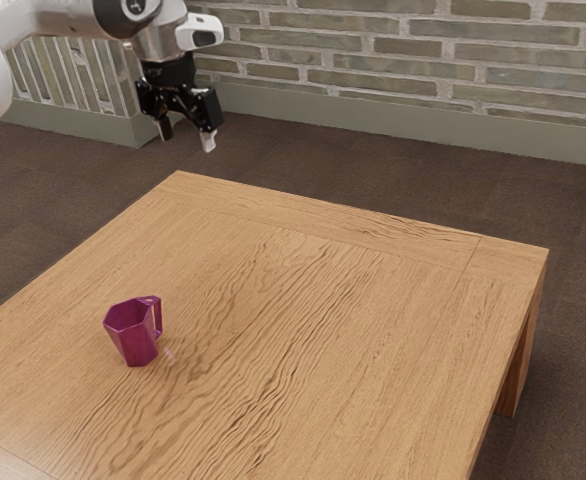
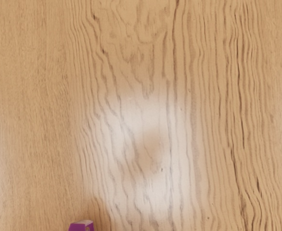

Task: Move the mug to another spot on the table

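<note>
On the light wooden worktop (image 1: 353,330), toward the exterior view's left and near its front: small purple faceted mug (image 1: 133,330), upright, with bare board on every side. Hangs high over the worktop's far part, at the exterior view's upper left, well apart from the mug: black two-finger pincer (image 1: 186,135). Beneath and around the worktop, dark carpeted floor (image 1: 63,190); behind it, along the far side, grey brick wall (image 1: 423,50). Straight below the hand in the wrist view, worktop (image 2: 179,96), with a corner of the mug (image 2: 81,225) off to one side.

Even bright light; pale glare patch on table (image 2: 146,139) in wrist view; shadow by mug (image 1: 133,331) v. faint
</note>
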Motion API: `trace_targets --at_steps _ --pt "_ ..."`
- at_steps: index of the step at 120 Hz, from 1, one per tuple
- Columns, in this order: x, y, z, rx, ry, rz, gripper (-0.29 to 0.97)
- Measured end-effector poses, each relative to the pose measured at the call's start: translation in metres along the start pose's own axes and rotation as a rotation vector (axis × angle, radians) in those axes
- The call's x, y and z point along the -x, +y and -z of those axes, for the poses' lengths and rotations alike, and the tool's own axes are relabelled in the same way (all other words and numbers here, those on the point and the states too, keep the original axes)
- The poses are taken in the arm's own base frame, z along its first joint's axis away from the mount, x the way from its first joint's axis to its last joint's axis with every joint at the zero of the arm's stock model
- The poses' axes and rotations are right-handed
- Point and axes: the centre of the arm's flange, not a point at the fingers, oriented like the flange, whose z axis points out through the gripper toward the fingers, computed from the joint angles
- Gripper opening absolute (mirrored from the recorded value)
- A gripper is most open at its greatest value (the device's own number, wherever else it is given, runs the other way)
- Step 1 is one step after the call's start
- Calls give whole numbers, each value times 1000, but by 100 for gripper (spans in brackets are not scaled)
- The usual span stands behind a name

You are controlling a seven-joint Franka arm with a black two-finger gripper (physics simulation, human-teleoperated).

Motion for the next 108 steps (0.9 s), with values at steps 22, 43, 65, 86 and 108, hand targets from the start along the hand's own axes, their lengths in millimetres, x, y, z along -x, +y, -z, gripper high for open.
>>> trace_targets --at_steps 22,43,65,86,108 --pt "-15 -10 -46 -9 -70 8 68" --pt "-26 -18 -100 -49 -163 -49 68" --pt "-20 -19 -143 -70 -252 -143 68" --pt "-7 -21 -187 -69 -344 -209 68" --pt "-8 -28 -229 -62 -412 -241 68"
